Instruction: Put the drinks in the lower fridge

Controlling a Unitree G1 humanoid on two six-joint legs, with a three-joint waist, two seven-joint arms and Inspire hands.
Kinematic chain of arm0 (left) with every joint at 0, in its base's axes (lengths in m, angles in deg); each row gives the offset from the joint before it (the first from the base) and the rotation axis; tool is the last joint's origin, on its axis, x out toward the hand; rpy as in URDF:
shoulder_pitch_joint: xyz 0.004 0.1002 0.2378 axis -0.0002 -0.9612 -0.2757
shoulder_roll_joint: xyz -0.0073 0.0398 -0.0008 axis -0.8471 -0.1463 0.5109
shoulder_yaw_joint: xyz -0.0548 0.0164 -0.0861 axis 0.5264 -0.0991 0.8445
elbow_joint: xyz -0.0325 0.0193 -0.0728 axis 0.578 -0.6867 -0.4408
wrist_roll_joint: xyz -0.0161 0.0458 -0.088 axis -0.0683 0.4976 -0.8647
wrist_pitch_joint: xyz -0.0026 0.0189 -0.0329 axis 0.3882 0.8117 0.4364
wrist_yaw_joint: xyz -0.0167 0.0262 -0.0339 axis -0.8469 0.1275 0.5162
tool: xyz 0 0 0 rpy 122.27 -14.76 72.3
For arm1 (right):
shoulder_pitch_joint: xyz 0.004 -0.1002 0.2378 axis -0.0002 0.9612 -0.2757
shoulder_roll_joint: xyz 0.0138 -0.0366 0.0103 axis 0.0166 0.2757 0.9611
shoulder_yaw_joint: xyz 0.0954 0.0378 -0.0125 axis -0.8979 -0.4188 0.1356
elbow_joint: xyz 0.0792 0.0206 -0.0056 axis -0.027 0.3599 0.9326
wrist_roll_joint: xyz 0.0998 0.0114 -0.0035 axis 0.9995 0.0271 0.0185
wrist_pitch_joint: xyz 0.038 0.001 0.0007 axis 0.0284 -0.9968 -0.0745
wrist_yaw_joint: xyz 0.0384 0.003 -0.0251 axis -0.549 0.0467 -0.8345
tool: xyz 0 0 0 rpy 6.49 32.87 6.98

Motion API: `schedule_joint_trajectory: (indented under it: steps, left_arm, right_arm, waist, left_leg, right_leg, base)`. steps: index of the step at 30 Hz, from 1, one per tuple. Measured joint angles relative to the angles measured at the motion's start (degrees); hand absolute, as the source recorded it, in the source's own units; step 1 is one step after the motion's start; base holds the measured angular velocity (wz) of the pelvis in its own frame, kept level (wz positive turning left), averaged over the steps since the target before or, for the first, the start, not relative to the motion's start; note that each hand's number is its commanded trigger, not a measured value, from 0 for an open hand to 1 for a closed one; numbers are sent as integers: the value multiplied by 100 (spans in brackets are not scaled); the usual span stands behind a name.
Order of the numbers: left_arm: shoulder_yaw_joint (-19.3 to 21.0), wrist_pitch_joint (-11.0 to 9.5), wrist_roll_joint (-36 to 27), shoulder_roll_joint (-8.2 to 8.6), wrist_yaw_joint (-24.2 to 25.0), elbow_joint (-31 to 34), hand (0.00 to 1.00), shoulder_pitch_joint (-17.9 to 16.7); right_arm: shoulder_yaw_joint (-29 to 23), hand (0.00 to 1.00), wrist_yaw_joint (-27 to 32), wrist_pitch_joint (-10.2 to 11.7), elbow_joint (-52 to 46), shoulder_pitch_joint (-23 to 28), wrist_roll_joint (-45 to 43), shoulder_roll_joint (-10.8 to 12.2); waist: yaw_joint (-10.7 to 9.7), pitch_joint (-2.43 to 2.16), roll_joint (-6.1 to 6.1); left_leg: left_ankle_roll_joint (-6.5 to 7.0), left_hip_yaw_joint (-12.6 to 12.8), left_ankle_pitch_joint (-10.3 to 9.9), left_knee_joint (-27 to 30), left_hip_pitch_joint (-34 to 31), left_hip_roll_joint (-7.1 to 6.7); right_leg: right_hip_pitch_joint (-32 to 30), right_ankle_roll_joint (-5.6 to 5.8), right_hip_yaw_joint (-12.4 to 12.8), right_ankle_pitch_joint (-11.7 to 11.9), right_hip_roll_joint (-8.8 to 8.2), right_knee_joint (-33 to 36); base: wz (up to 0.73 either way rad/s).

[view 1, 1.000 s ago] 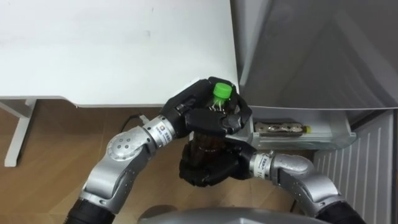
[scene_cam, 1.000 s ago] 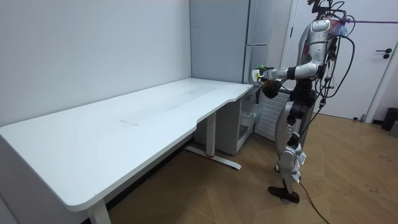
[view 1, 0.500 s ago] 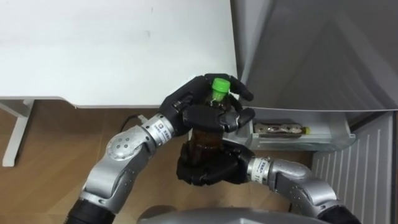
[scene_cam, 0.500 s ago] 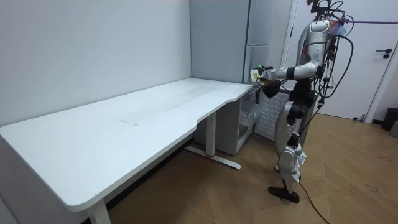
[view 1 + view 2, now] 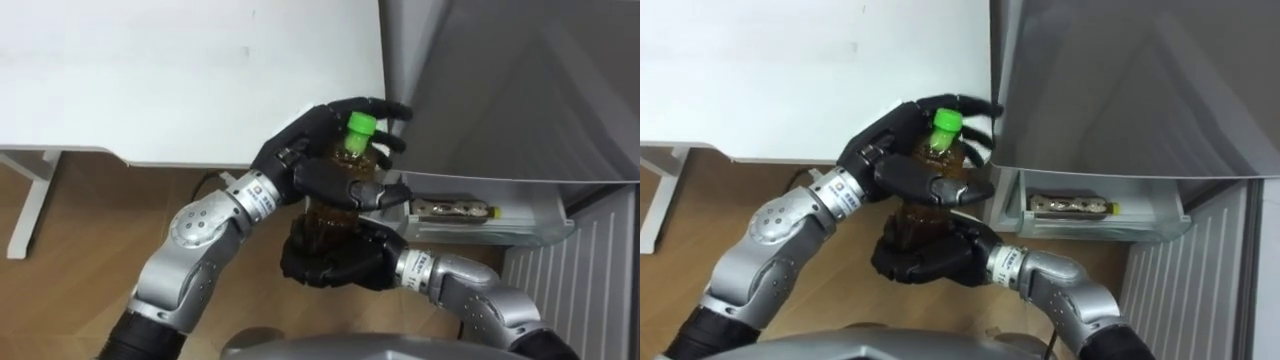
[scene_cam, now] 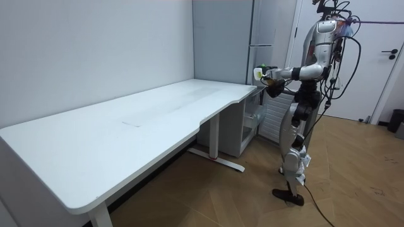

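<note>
Gripping the green-capped bottle: left hand loosening round its shoulder, right hand curled under its base; fridge edge just right.

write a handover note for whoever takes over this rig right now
The left hand is opening round the upper part of the green-capped bottle.
The right hand is shut on the same bottle, cupping its base from below.
The robot stands at the white table corner, beside the grey fridge.
Done: a second bottle lies on its side in the open white drawer.
Left: place the held bottle in there too.
</note>
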Motion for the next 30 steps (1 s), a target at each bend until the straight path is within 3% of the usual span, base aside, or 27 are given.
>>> schedule_joint_trajectory:
  steps: [6,11,15,18,23,30]
  left_arm:
    - [144,-1,0,2,2,282,0,-1]
    - [327,-127,-3,13,-64,733,0,-2]
    - [661,-274,-200,179,-222,1070,0,0]
    - [827,-309,-296,248,-385,1082,0,3]
    - [1277,-341,-323,180,-494,1120,0,-23]
    - [1955,-514,-391,246,-1041,1317,0,-26]
  right_arm:
    - [-3,100,0,9,45,1,2,-18]
    - [-22,100,-1,6,52,9,-91,-151]
    - [-104,100,-3,-31,43,24,-267,-256]
    - [-256,100,-7,-56,42,100,-325,-241]
    - [-577,100,-146,-56,26,137,-566,-208]
    - [-941,100,-182,-56,-25,353,-800,-119]
  waist:
    - [28,6,-6]
    - [37,13,8]
    - [83,41,87]
    - [124,32,147]
    - [209,7,213]
    - [466,-33,148]
  left_leg:
    - [0,-27,0,2,3,4]
    - [0,-11,0,5,1,5]
    - [0,22,0,1,55,8]
    - [-1,13,0,-49,122,12]
    - [-4,-6,8,-124,214,13]
    - [-5,-7,28,-110,301,11]
  right_leg:
    - [10,0,-47,0,-1,-7]
    - [33,0,-93,0,-7,-18]
    - [84,0,-95,0,-11,-12]
    - [177,0,-141,0,-12,-12]
    - [239,0,-132,0,-7,-7]
    - [276,0,-123,0,-7,-15]
  base:
    - [2]
    - [2]
    - [0]
    - [4]
    - [1]
    - [0]
